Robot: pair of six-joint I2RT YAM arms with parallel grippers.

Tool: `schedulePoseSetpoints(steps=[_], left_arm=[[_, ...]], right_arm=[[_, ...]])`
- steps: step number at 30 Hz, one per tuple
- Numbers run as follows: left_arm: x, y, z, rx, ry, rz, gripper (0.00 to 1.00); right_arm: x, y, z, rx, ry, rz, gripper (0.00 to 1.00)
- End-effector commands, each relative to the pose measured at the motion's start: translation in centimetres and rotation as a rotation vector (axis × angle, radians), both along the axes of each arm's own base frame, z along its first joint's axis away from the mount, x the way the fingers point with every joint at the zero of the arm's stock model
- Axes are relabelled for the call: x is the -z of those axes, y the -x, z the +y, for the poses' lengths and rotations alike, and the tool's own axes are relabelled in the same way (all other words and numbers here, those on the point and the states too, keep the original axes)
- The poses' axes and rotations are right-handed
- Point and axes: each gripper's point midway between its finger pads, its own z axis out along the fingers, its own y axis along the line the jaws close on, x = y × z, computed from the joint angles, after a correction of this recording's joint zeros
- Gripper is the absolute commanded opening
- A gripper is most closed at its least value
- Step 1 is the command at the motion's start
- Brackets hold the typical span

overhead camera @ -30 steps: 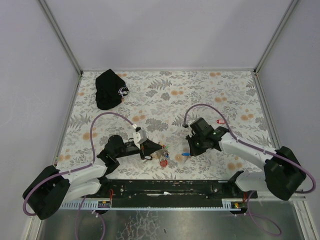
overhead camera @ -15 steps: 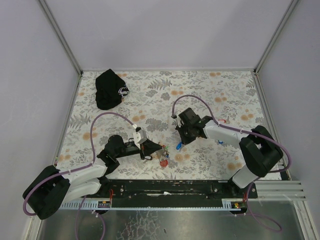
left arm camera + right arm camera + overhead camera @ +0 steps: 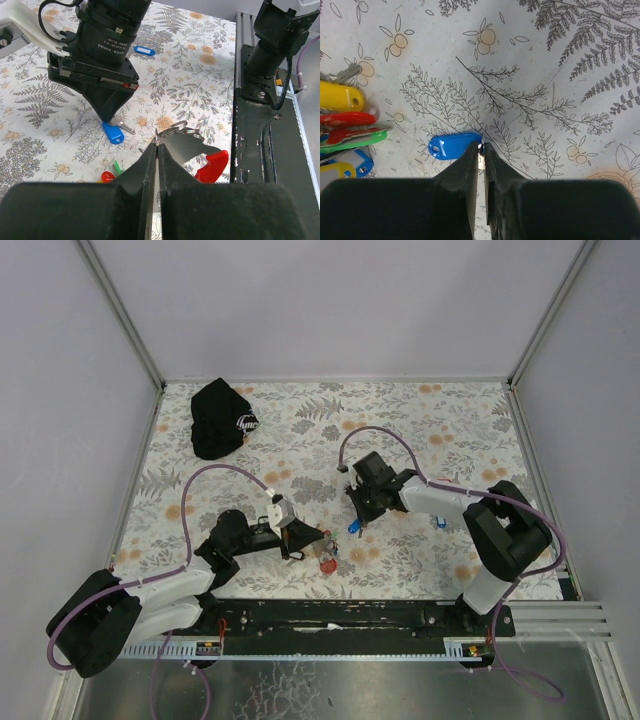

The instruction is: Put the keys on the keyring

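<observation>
My left gripper point(image 3: 157, 142) is shut on the thin keyring point(image 3: 172, 127), pinching it at the fingertips; its red plastic piece point(image 3: 212, 165) lies just to the right, near the table's front edge point(image 3: 327, 564). My right gripper point(image 3: 482, 147) points down at the table, its jaws nearly together on the metal end of a blue-tagged key point(image 3: 452, 145). That blue key point(image 3: 112, 132) rests on the cloth just beyond the keyring. More keys with yellow point(image 3: 340, 96), red point(image 3: 347, 119) and green point(image 3: 355, 140) tags lie bunched at the left of the right wrist view.
A black cap with a white logo point(image 3: 220, 418) lies at the back left. Another blue tag point(image 3: 440, 523) sits on the floral cloth beside the right forearm. The black rail of the arm bases point(image 3: 265, 150) runs close beside the keyring.
My right arm has swung left from the right side toward the middle, carrying the blue key to a spot just beyond the keyring. The left arm has not moved.
</observation>
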Motion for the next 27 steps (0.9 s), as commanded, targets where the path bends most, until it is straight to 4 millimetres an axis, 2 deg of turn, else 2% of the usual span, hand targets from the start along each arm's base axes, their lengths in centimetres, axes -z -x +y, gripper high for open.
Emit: schedulePoseSetpoints(steps=[1,5,6,8,9,10,14,18,27], left_arm=[[-0.6,-0.1,-0.2,-0.002,0.015,-0.026,0.0],[-0.6,-0.2,-0.2,-0.004,0.016,-0.026,0.0],[-0.6,-0.2,-0.2,-0.005,0.016,-0.027,0.0],[-0.6,-0.3,-0.1,-0.01,0.016,-0.025,0.0],[-0.6,-0.3,-0.2,-0.009,0.016,-0.026,0.0],[-0.6,-0.3,-0.2,-0.009,0.016,-0.025,0.0],[-0.7,-0.3,-0.2,-0.007,0.017,-0.026,0.0],[-0.6,-0.3,-0.2,-0.01,0.015,-0.024,0.0],[-0.6,-0.3,-0.3,-0.002,0.01,-0.019,0.0]], right_arm=[[-3.1,-1.4,0.7,-0.03,-0.07,-0.111,0.18],[-6.2,-0.4,0.7,-0.112,-0.154,-0.217,0.29],[-7.7,-0.2,0.7,-0.138,-0.188,-0.266,0.3],[-8.9,0.8,0.8,-0.202,-0.24,-0.319,0.32],[-10.5,1.2,0.9,-0.235,-0.283,-0.372,0.32],[-11.3,1.8,1.0,-0.269,-0.314,-0.405,0.32],[-13.4,4.4,1.9,-0.43,-0.46,-0.524,0.34],[-14.9,6.5,3.1,-0.573,-0.571,-0.609,0.34],[-15.2,9.2,5.5,-0.773,-0.604,-0.678,0.34]])
